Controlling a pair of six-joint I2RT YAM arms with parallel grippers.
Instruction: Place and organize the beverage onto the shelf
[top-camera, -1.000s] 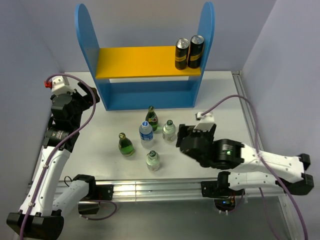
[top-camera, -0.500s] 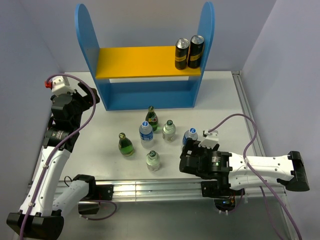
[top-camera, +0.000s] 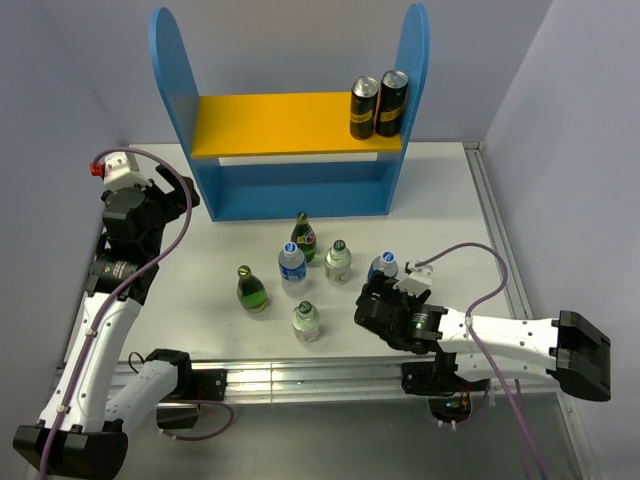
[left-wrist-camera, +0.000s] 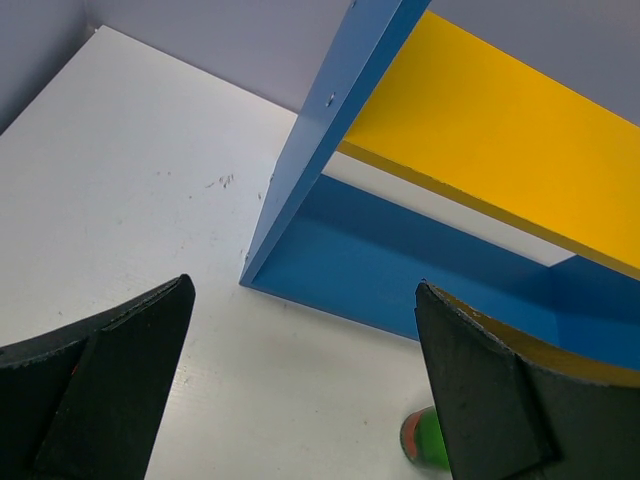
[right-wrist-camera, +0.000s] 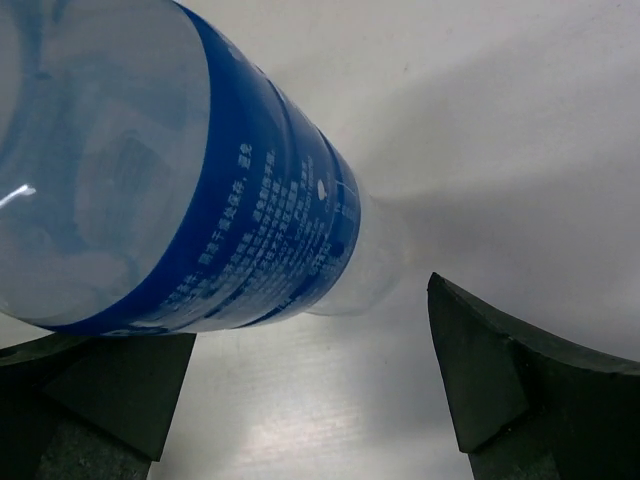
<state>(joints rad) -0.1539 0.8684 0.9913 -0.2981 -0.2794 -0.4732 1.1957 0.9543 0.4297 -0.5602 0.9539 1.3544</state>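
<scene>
Showing the right gripper (top-camera: 383, 292) low over the near edge of the worktop (top-camera: 440, 190), its jaws spread wide on either side of an upright blue-labelled bottle (top-camera: 382, 267), not clamped on it. Mid-worktop stand a second blue-labelled bottle (top-camera: 292, 268), two green bottles (top-camera: 304, 238) (top-camera: 251, 290) and two short clear bottles (top-camera: 338, 262) (top-camera: 307, 322). The shelf (top-camera: 290, 192) stands along the far edge, with two cans (top-camera: 378, 104) on the right end of its yellow board (top-camera: 270, 125). The left gripper (top-camera: 174, 190), jaws wide and empty, hovers beside the shelf's left panel.

Left arm (top-camera: 95, 345) and right arm (top-camera: 505, 335) are white, black-jointed, with lilac cables (top-camera: 460, 246).
</scene>
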